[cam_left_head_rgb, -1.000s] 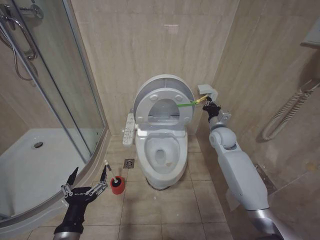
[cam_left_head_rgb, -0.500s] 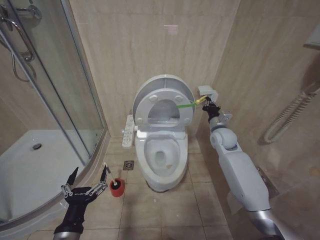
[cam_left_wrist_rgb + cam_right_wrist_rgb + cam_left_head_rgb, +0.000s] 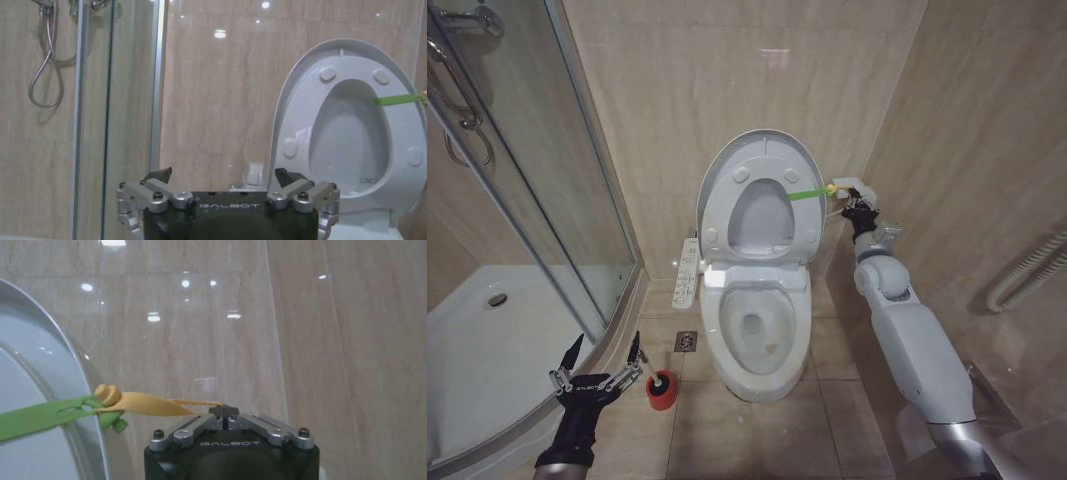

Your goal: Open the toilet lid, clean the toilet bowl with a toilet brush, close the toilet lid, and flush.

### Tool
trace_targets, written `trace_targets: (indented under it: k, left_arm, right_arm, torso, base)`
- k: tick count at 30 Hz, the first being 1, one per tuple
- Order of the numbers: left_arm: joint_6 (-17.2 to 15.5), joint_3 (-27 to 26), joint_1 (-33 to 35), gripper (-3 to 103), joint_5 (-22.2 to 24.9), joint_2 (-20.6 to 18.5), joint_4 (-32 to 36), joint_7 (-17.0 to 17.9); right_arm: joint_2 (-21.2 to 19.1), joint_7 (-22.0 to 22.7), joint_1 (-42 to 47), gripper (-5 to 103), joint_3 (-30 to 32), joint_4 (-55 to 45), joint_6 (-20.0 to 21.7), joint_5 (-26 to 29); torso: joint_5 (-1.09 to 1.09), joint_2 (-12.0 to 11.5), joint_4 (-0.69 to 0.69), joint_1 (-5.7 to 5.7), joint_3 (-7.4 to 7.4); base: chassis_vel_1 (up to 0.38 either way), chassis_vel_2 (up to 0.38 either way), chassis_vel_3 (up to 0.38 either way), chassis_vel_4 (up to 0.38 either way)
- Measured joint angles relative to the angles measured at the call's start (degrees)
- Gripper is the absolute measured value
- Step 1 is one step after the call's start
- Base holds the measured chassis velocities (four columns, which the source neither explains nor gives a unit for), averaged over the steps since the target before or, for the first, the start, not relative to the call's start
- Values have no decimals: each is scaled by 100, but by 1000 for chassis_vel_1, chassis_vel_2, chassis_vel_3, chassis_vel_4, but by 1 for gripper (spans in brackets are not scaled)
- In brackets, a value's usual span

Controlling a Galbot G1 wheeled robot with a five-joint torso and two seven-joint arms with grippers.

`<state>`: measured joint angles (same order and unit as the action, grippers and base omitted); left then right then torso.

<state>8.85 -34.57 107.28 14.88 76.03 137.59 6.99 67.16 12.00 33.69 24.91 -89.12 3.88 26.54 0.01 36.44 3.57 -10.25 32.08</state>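
From the head camera, the toilet lid (image 3: 757, 195) stands almost upright over the open toilet bowl (image 3: 755, 325), the right gripper (image 3: 848, 196) beside its edge pinching the green-and-yellow strap (image 3: 809, 192), while the left gripper (image 3: 599, 368) hangs with fingers spread just beside the toilet brush (image 3: 659, 388) on the floor. The left wrist camera shows that gripper's body marked GALBOT, its fingers apart, facing the raised lid. The right wrist camera, also reading GALBOT, shows fingers clamped on the strap's yellow end (image 3: 150, 403); I judge the lid should lean fully against the wall before the strap is released, so it cannot drop.
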Motion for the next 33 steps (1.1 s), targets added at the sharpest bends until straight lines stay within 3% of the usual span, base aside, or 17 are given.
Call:
trace_targets:
  k: [14,33]
  left_arm:
    - [0,0,0,100,0,0,0,0]
    - [0,0,0,100,0,0,0,0]
  right_arm:
    - [70,202,-210,0,-104,75,176,-149]
    - [20,127,-121,0,-7,78,138,-58]
  torso:
    - [-1,0,-2,-3,1]
    - [-2,0,-4,-1,0]
  base:
    - [0,0,0,0]
    - [-29,17,32,-9]
